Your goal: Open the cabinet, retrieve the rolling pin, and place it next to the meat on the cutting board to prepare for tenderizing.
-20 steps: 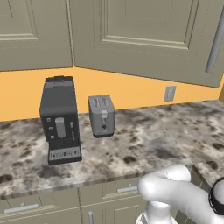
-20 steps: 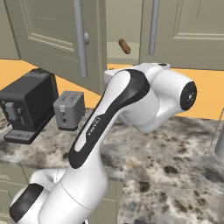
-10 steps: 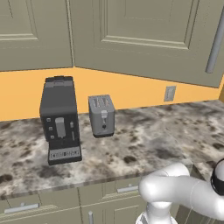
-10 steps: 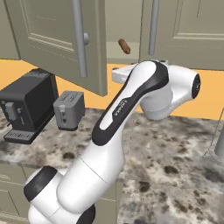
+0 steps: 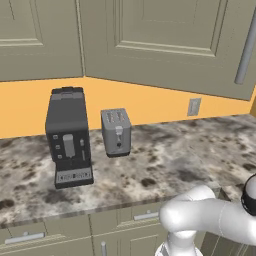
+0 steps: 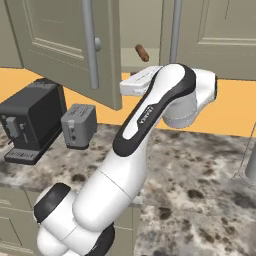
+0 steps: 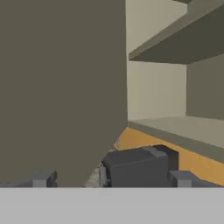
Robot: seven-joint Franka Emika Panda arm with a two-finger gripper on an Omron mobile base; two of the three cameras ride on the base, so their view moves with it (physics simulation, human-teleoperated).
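Cabinet [image 6: 65, 45] door swung open, gripper [image 7: 111, 179] spread wide and empty at the opening.

Right base view: left door hangs out over the counter [image 6: 200, 170], grey bar handle [image 6: 90, 45] on it; rolling pin [image 6: 142, 52] lies on the shelf inside, one brown end poking out above the arm's wrist. Hand view: fingertips [image 7: 41, 179] far apart with nothing between, door's inner face close on the left, bare shelves [image 7: 175, 127] to the right, coffee machine below. Coffee machine [image 5: 67, 135] stands beside the toaster on the speckled counter. Meat and board: can't tell where.
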